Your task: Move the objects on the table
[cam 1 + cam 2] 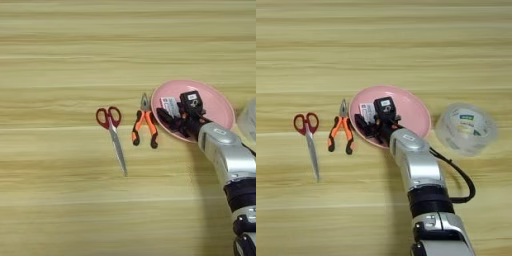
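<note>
A round pink plate (212,102) lies right of centre on the table (65,200). My right gripper (169,119) hangs over the plate's left part, its silver forearm coming in from the bottom right. The small box (366,110), white with a bit of pink, sits right at the gripper, over the plate's left rim; whether it is held or resting there I cannot tell. Orange-and-black-handled pliers (144,127) lie just left of the plate. To the plate's right stands a clear tape roll (466,129).
Red-handled scissors (112,135) lie left of the pliers, blades pointing toward the near edge. A black cable (463,182) loops off the forearm over the table, below the tape roll.
</note>
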{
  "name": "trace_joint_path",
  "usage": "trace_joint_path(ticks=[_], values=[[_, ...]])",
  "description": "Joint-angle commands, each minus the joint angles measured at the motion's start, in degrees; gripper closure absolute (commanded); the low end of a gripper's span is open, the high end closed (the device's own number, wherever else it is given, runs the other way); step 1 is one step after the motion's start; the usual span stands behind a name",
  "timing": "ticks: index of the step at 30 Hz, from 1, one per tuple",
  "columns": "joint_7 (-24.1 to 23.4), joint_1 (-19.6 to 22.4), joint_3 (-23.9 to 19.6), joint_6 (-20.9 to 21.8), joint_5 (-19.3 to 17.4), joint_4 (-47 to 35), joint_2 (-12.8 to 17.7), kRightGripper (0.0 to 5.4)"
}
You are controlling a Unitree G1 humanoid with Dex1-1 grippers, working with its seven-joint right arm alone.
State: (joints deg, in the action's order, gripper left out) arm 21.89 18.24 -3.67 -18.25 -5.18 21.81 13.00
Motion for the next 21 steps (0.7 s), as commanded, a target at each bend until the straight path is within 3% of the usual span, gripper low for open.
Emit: trace_joint_path(ticks=[1, 11, 21], values=[[0.0, 2.8, -0.5, -1.0, -0.9, -0.2, 0.7, 2.27], [-0.2, 2.8, -0.8, -0.9, -1.2, -0.7, 0.7, 3.29], [-2.2, 1.5, -0.7, -0.8, -0.9, -7.4, 0.3, 3.31]])
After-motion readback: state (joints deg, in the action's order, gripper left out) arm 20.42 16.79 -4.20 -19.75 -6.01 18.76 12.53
